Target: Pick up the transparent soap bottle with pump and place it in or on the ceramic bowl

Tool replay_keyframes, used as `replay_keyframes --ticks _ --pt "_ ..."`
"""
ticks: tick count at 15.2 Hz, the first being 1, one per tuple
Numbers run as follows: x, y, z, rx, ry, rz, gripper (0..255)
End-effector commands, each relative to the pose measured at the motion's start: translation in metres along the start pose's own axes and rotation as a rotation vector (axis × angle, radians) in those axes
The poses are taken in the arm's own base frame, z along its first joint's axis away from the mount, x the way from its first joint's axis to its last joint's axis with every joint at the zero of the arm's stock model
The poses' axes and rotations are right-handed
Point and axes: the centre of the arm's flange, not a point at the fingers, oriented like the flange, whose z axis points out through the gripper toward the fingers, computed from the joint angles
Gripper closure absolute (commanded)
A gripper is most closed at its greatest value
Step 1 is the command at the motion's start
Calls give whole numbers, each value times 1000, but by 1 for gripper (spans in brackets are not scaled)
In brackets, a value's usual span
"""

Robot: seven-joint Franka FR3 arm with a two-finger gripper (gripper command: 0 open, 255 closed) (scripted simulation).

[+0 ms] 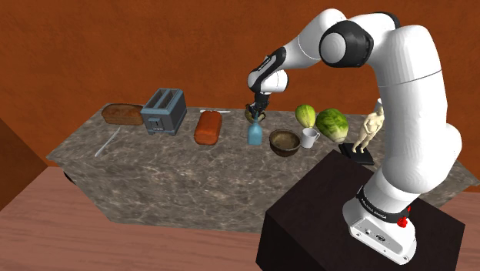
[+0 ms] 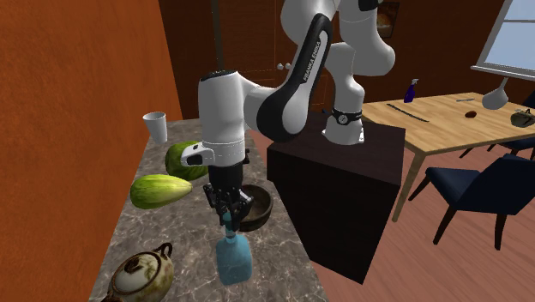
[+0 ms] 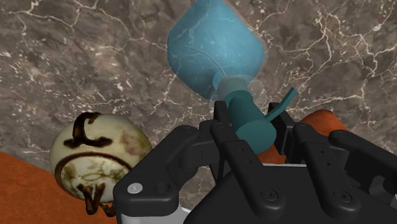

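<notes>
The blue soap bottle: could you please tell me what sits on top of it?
On the soap bottle stands its teal pump, clasped by the black gripper. The gripper's body covers the pump's top.

Home kitchen, opening onto a dining area. Standing here, I note:
- A marble counter point(image 1: 154, 173) set against orange-brown walls point(image 1: 115, 46).
- On the counter: a toaster point(image 1: 164, 111), two bread loaves point(image 1: 122, 114), two melons point(image 1: 332, 123), a mug point(image 1: 310, 138), a bowl point(image 1: 285, 142), a teapot point(image 2: 141, 273) and a small figurine point(image 1: 368, 129).
- Behind the counter: dark wooden cabinet doors point(image 2: 257, 34) with round knobs.
- Across the reddish plank floor point(image 2: 446, 266): a wooden dining table point(image 2: 446, 116) with blue chairs point(image 2: 480, 184), set under a bright window point(image 2: 514, 39).
</notes>
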Motion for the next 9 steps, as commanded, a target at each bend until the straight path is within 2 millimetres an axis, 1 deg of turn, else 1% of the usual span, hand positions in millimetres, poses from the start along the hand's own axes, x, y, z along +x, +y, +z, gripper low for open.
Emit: replay_keyframes --ticks 1,9 --pt "0 0 0 0 0 0 255" --pt "6 -4 -41 0 0 0 255"
